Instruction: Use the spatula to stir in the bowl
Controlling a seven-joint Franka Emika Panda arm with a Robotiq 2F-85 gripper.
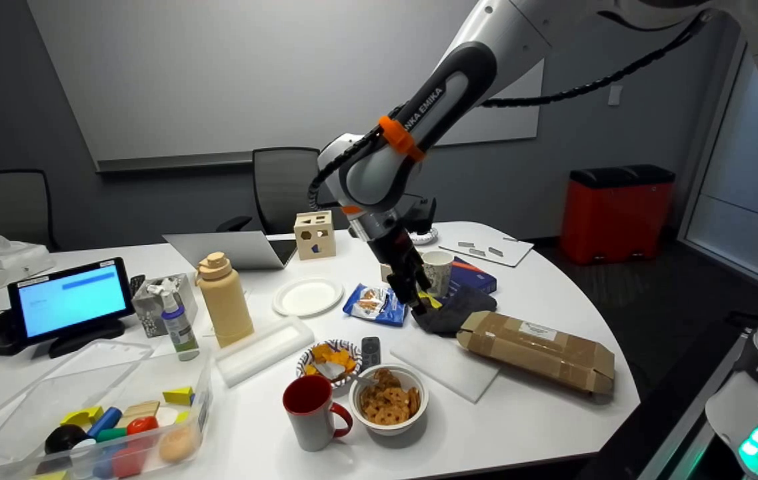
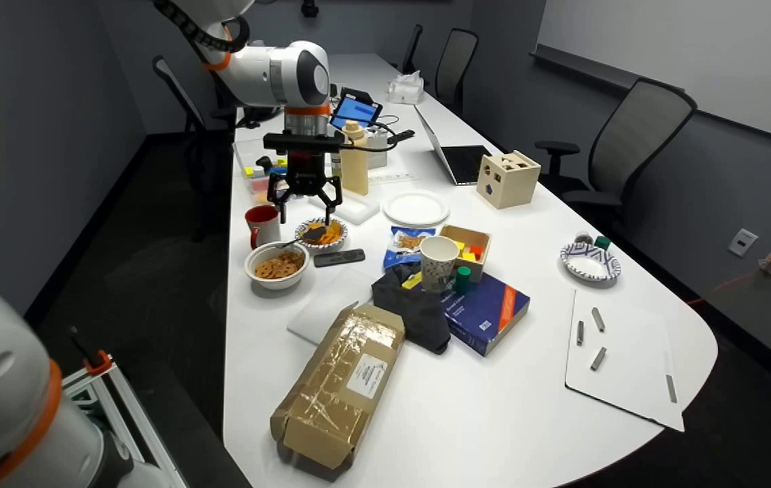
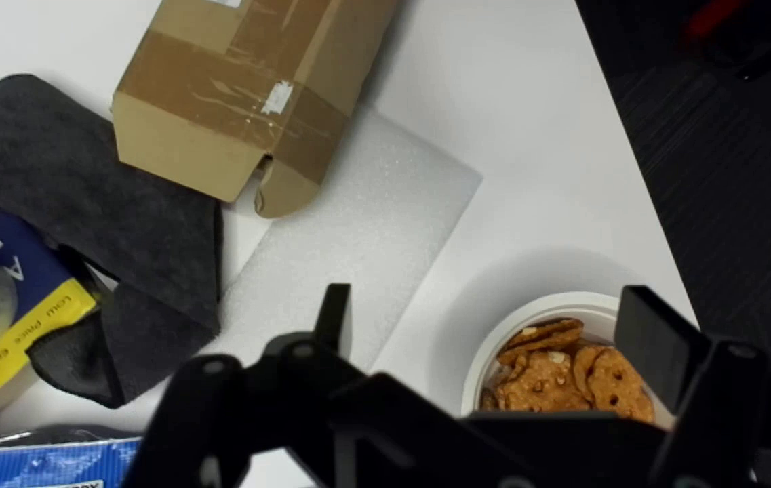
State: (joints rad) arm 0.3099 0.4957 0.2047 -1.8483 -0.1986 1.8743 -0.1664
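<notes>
The bowl (image 1: 301,373) is small and patterned, with orange-yellow pieces; it also shows in an exterior view (image 2: 341,238). The spatula (image 1: 330,371) has a grey head lying on those pieces; its handle reaches over the larger white bowl's rim. It shows as darker in an exterior view (image 2: 314,234). My gripper (image 2: 305,215) is open and empty, held in the air above the table; it also shows in an exterior view (image 1: 422,303). In the wrist view, my fingers (image 3: 487,308) are wide apart with the larger bowl below the right one. The bowl and spatula do not show there.
The larger white bowl (image 1: 389,427) of brown-orange crackers stands beside the bowl, with a red-and-grey mug (image 1: 312,423) close by. A remote (image 2: 339,257), snack bag (image 1: 377,305), dark cloth (image 2: 412,308), paper cup (image 2: 438,261) and cardboard box (image 2: 341,383) lie around.
</notes>
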